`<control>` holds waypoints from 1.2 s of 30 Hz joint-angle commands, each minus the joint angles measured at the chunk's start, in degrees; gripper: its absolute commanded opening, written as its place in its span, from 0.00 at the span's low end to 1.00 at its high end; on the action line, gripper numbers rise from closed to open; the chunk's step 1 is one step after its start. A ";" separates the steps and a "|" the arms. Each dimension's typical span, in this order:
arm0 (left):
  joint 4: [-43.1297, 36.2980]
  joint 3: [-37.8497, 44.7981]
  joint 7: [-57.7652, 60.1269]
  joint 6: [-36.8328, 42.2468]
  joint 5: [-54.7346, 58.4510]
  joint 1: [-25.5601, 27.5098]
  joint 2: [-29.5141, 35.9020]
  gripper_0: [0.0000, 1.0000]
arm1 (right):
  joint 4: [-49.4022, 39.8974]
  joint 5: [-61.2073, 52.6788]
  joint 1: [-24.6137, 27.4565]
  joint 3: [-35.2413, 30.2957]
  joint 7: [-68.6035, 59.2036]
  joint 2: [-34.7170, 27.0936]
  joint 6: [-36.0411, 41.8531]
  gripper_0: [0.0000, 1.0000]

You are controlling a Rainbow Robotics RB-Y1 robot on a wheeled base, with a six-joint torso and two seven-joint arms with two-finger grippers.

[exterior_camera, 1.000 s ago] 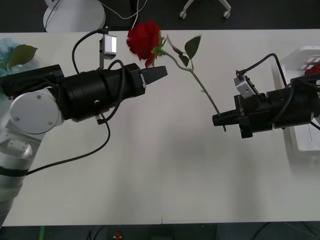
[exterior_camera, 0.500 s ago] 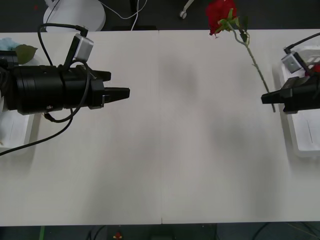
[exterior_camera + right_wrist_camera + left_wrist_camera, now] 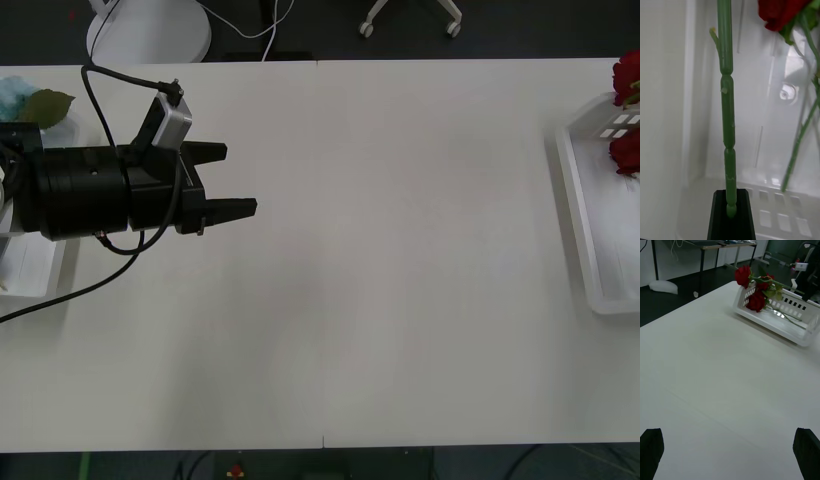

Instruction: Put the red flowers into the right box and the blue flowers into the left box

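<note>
Rose stem [image 3: 727,123] in right claw [image 3: 730,210] over right box [image 3: 763,112], left claw [image 3: 226,180] spread.

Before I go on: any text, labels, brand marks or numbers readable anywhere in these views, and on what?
None: no readable word, number, label or sign.
Right box: plain white, slotted wall, no print.
Left box: plain white.
Left claw, open over the table: black, unmarked; the grey module on its wrist shows no legible text.
Right claw, shut on a red flower stem over the right box: no marking.
</note>
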 commanded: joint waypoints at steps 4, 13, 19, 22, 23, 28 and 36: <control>-0.44 -1.79 1.98 -0.88 2.08 2.21 2.31 1.00 | 3.01 11.68 0.34 0.10 -6.87 0.88 0.44 0.00; -0.53 -1.88 2.68 -0.97 2.25 2.21 2.22 1.00 | 3.36 18.00 0.34 6.16 -8.02 1.23 -0.27 0.00; -0.44 -1.97 3.21 -0.97 3.49 2.12 1.96 1.00 | 3.45 19.59 0.34 6.34 -8.02 2.55 -1.23 0.44; -0.53 -1.97 3.21 -0.97 4.98 2.12 1.43 1.00 | 3.36 17.92 0.34 6.34 -7.93 2.64 -1.14 0.69; -0.53 -1.97 3.21 -0.88 5.16 2.12 1.43 1.00 | 3.36 16.60 0.34 6.07 -7.84 2.55 -1.14 0.75; -0.53 -2.06 3.03 -0.53 5.07 2.12 1.43 1.00 | 3.36 14.14 0.16 0.98 -7.05 2.38 -1.14 0.97; -0.53 -2.06 3.03 0.00 4.80 2.12 1.43 1.00 | 3.36 11.32 0.16 -10.36 -4.76 -1.58 -2.64 1.00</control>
